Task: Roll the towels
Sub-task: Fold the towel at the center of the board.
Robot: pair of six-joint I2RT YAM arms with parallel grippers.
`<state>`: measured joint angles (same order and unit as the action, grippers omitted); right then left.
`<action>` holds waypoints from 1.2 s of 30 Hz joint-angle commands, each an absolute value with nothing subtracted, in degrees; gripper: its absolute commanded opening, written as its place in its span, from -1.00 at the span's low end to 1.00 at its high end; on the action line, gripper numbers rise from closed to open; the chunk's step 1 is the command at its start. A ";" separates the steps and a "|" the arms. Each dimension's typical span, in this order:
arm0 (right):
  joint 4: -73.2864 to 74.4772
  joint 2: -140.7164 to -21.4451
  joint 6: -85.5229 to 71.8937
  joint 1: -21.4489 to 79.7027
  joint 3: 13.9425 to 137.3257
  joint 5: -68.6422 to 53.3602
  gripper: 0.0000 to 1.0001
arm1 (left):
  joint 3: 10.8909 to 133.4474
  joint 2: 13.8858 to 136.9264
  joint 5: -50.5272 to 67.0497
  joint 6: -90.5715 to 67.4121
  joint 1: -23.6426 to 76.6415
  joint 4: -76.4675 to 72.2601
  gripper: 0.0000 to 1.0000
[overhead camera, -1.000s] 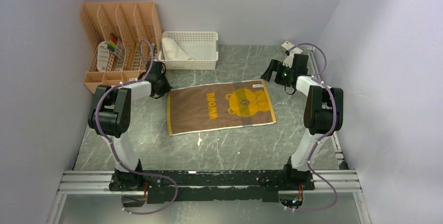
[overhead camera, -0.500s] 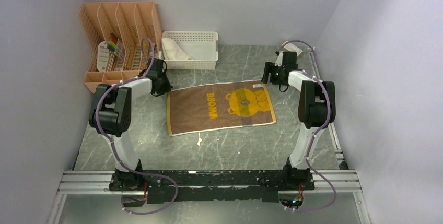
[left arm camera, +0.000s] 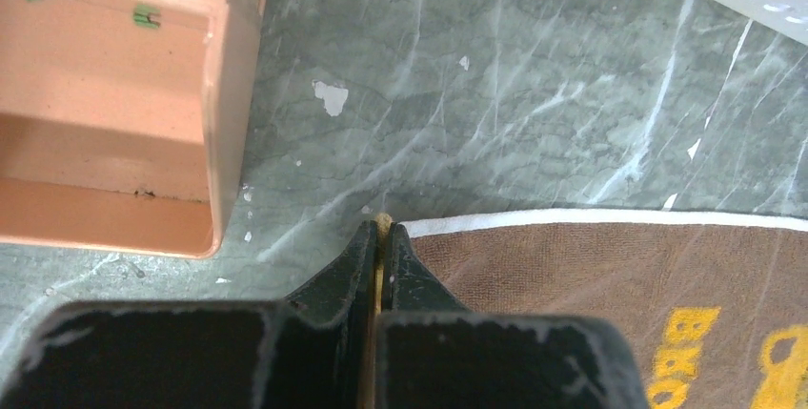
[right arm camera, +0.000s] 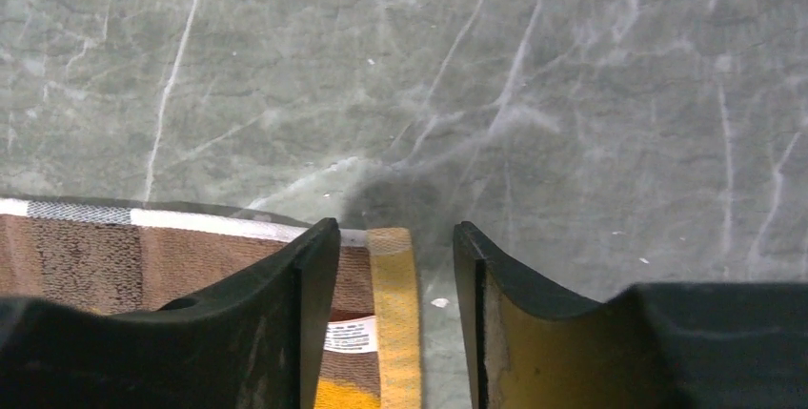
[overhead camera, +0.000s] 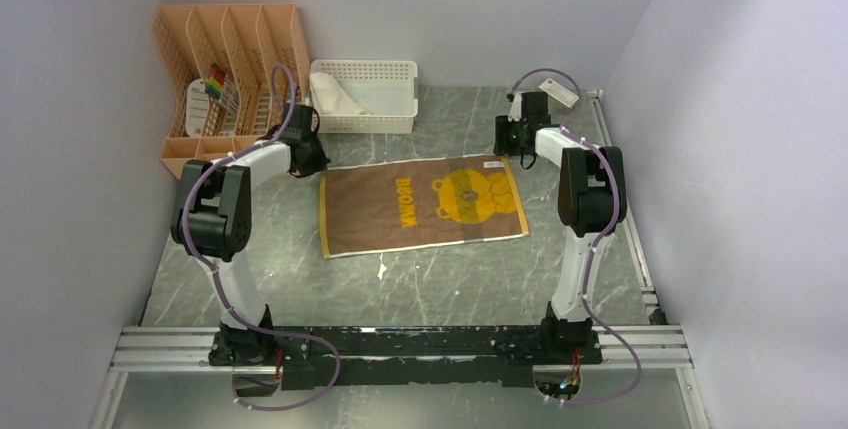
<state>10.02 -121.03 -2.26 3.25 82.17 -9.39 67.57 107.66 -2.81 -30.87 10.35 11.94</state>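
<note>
The mustard and brown towel (overhead camera: 420, 207) with a yellow bear lies spread flat in the middle of the table. My left gripper (overhead camera: 313, 161) is shut on its far left corner, and a sliver of yellow hem shows between the tips (left arm camera: 382, 228). At the far right corner my right gripper (overhead camera: 508, 139) stands open over the table. In the right wrist view its jaws (right arm camera: 395, 228) straddle the towel's yellow hem (right arm camera: 395, 314) with a gap on either side. The white towel (overhead camera: 335, 97) lies bunched in the basket.
A white lattice basket (overhead camera: 385, 121) stands at the back centre. A peach file organiser (overhead camera: 225, 79) (left arm camera: 105, 104) is at the back left, close to my left gripper. A small white card (overhead camera: 555, 91) lies at the back right. Walls close in on both sides.
My right arm has swung left and down to the towel's far right corner, and its jaws have narrowed. The left gripper and the towel have stayed put.
</note>
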 commanded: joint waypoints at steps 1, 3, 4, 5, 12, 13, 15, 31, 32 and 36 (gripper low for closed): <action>12.29 -123.39 -0.31 4.79 82.50 -6.88 -0.10 | 69.93 108.80 -2.95 -29.79 10.72 13.11 -0.86; 13.44 -123.59 0.06 5.37 82.51 -5.49 -0.11 | 70.13 108.83 -3.12 -29.71 10.68 13.34 -0.86; 13.40 -123.35 0.10 5.51 82.00 -4.97 -0.11 | 70.21 108.81 -3.15 -29.61 10.64 13.40 -0.86; 13.18 -122.99 0.01 5.54 81.40 -4.69 -0.12 | 70.22 108.73 -3.21 -29.54 10.64 13.45 -0.86; 13.95 -121.25 -0.34 5.47 78.78 -3.28 -0.40 | 70.16 108.46 -3.16 -29.52 10.55 13.55 -0.86; 14.05 -121.02 -0.47 5.55 78.55 -3.33 -0.46 | 70.14 108.46 -3.16 -29.51 10.48 13.56 -0.86; 14.23 -120.76 -0.70 5.53 77.89 -3.42 -0.70 | 69.98 108.46 -3.08 -29.53 10.42 13.49 -0.86; 11.22 -111.10 -4.93 1.29 79.95 -8.16 -1.00 | 89.90 116.41 -1.14 -22.59 9.97 17.87 -0.86; 11.51 -110.97 -4.86 1.12 81.00 -7.96 -1.00 | 91.92 117.43 -1.34 -22.18 9.94 18.57 -0.86; 13.17 -110.77 -4.61 0.71 84.29 -7.67 -1.00 | 96.38 119.68 -1.49 -21.39 9.67 19.59 -0.87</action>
<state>11.90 -112.99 -4.51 1.39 80.71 -8.34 92.23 118.21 -1.52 -24.14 10.35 17.28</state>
